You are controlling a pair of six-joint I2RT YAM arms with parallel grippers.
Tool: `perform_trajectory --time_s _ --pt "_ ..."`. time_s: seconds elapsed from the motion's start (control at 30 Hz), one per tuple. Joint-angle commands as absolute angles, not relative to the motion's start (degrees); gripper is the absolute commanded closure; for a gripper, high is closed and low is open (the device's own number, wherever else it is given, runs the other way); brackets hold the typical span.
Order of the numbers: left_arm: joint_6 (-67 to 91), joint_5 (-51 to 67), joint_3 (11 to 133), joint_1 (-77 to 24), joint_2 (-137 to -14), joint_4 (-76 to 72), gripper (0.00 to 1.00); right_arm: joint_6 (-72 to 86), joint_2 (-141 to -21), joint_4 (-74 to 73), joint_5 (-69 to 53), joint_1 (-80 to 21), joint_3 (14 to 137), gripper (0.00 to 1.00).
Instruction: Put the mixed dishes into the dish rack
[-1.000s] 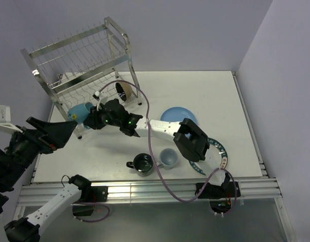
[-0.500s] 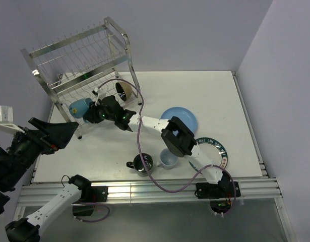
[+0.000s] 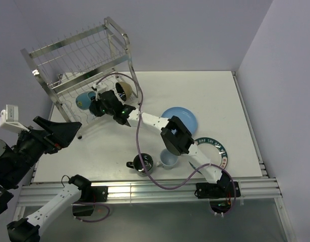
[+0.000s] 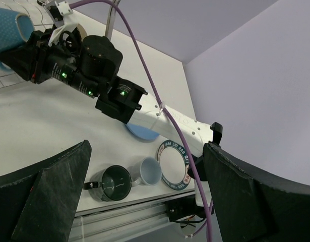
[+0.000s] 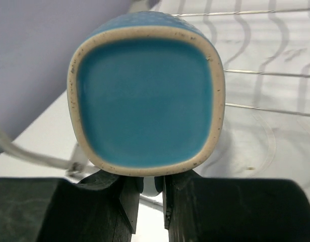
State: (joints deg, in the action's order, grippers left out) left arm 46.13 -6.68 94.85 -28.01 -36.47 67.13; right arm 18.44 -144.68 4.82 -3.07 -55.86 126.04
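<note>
My right gripper (image 3: 98, 105) is shut on the handle of the blue mug (image 3: 85, 99), holding it on its side over the wavy lower shelf of the dish rack (image 3: 79, 55). In the right wrist view the mug's base (image 5: 147, 101) fills the frame above the gripper (image 5: 150, 184). The black-and-tan bowl (image 3: 124, 89) stands in the rack's lower tier. The light-blue plate (image 3: 186, 117), white lettered plate (image 3: 216, 151), dark mug (image 3: 143, 164) and pale cup (image 3: 168, 158) are on the table. My left gripper (image 3: 56, 132) is open and empty at the left edge.
The right arm's purple cable (image 3: 139, 126) loops over the table between the rack and the cups. The left wrist view shows the dark mug (image 4: 113, 182), pale cup (image 4: 149, 171) and white plate (image 4: 174, 160) near the front edge. Walls stand behind and to the right.
My right gripper has carried the blue mug from in front of the rack down and back, in over the lower shelf. The left arm has barely shifted.
</note>
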Motion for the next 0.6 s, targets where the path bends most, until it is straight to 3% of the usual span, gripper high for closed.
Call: perform_trajectory --time_s 0.0,0.57 --pt "46.9 -5.5 94.0 -28.1 -35.8 65.0 0.01 12.9 -144.5 6.4 3.3 -54.5 131.0 1.0" --pt "48.8 -5.5 92.8 -28.0 -34.8 64.9 0.01 7.2 -146.8 0.6 9.8 -51.7 134.5 1.0"
